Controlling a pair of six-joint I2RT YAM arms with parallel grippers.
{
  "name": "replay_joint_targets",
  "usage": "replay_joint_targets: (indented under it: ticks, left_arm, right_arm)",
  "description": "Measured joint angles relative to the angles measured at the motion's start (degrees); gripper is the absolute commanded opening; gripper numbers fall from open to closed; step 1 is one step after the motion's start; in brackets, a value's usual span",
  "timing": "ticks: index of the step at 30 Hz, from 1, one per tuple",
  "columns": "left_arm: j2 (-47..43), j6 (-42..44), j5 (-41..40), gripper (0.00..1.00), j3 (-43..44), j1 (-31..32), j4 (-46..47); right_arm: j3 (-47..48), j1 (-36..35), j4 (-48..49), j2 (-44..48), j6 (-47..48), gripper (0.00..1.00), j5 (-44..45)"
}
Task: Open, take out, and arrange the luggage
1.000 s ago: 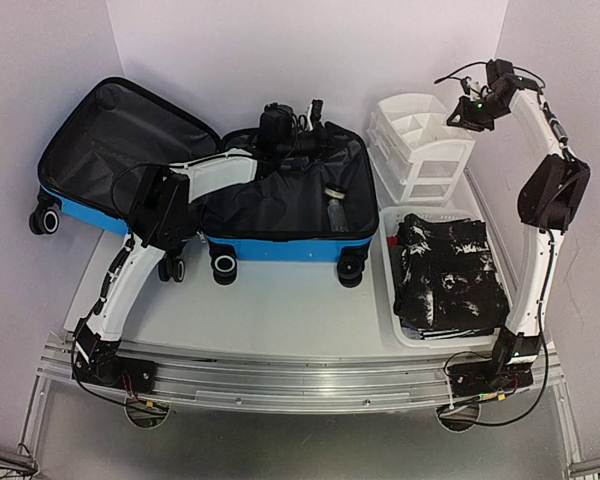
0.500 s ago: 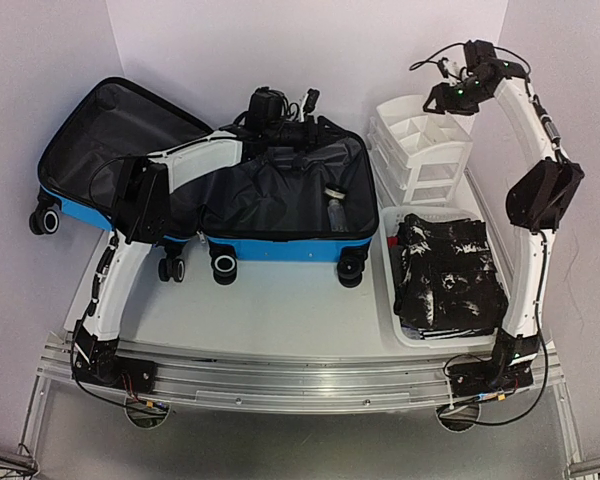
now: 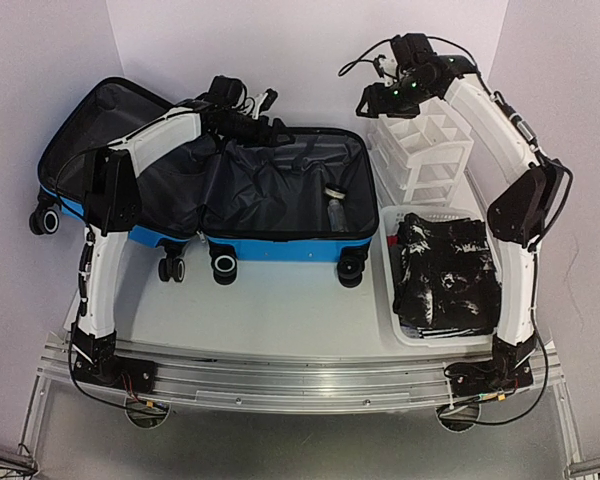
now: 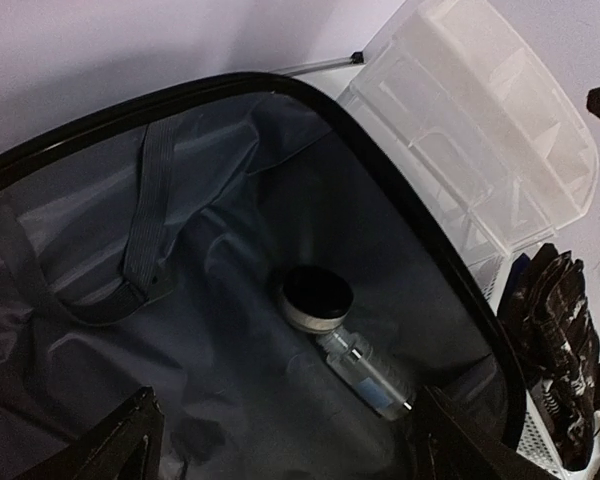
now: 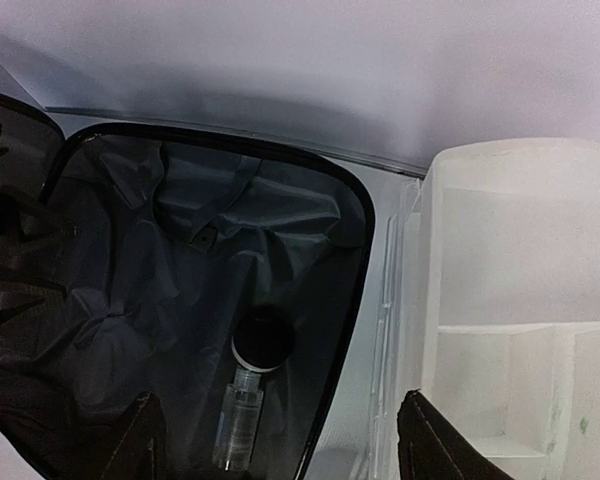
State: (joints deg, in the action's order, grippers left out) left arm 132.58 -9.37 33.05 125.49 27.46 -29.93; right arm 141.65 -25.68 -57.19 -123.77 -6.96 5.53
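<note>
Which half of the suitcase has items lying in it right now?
The right half, beside the white drawer organizer: a clear bottle and a round jar lie on its lining. The left half shows only bare lining.

Both our arms are built the same: the left arm (image 3: pixel 95 285) and right arm (image 3: pixel 520 290) are glossy white tube links with chunky black joint housings (image 3: pixel 525 205) at the elbows and wrists. We've got thin black cables (image 3: pixel 363 53) running loose off the links, and a tiny green light (image 3: pixel 394 92) glowing on the right wrist. Our bases (image 3: pixel 100 362) are black blocks with little orange plugs (image 3: pixel 150 405) by them. The left gripper (image 4: pixel 285 420) has matte black wedge-shaped fingers (image 4: pixel 120 450).
</note>
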Motion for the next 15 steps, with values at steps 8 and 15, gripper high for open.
replay_joint_targets:
  ticks: [8,15]
  left_arm:
    - [-0.3,2.5,-1.7,0.85,-1.1,-1.7,-6.2]
    - [-0.3,2.2,-1.7,0.85,-2.5,-2.0,-7.2]
  right_arm:
    - [-0.5,-0.9,0.1,-3.2,-4.8,0.59,5.7]
    - [-0.5,-0.7,-1.2,-6.9,-6.1,0.58,7.3]
